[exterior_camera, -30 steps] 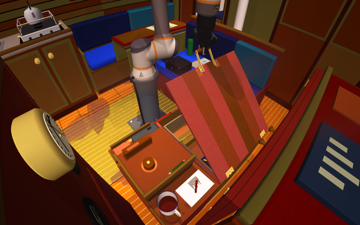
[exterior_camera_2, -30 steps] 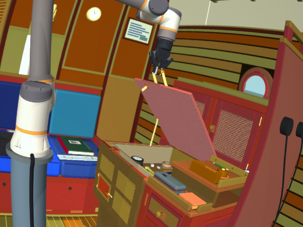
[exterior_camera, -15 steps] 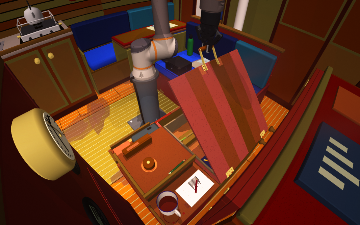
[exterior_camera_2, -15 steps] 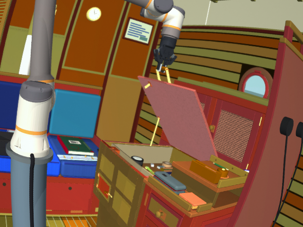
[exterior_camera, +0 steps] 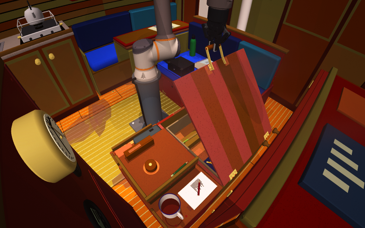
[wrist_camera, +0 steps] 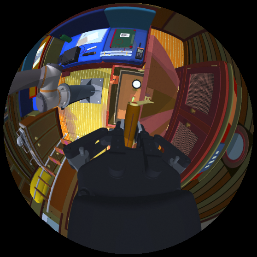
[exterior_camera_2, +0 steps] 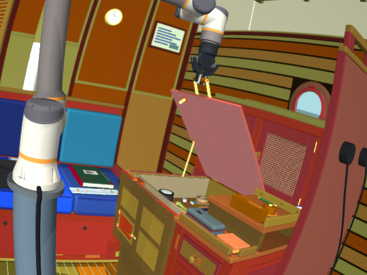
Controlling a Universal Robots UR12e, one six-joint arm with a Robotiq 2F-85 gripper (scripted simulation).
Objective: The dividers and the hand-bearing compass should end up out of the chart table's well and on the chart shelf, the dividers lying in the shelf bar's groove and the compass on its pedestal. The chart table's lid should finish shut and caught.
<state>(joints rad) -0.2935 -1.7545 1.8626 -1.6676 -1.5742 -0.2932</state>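
Note:
The chart table's red lid (exterior_camera: pixel 223 113) stands raised at a steep tilt on its rear hinges, over the open well (exterior_camera_2: pixel 180 192). Its wooden handle (exterior_camera: pixel 212 47), carried on two brass arms at the lid's free edge, is gripped in my closed gripper (exterior_camera: pixel 215 44), high above the table. A thin brass stay (exterior_camera_2: pixel 188 158) hangs from the lid toward the well. The round compass (exterior_camera_2: pixel 166 194) sits in the well among small items. I cannot make out the dividers. The chart shelf (exterior_camera: pixel 156 158) beside the well carries the grooved bar (exterior_camera: pixel 139 147) and the round pedestal (exterior_camera: pixel 150 165), both bare.
Behind the table are blue settee cushions (exterior_camera: pixel 258 64) and boxes. A green pencil (exterior_camera: pixel 179 168) lies on the shelf. A mug (exterior_camera: pixel 170 206) and a notepad with a pen (exterior_camera: pixel 197 189) sit at the near end. My arm's column (exterior_camera: pixel 146 91) stands left of the well.

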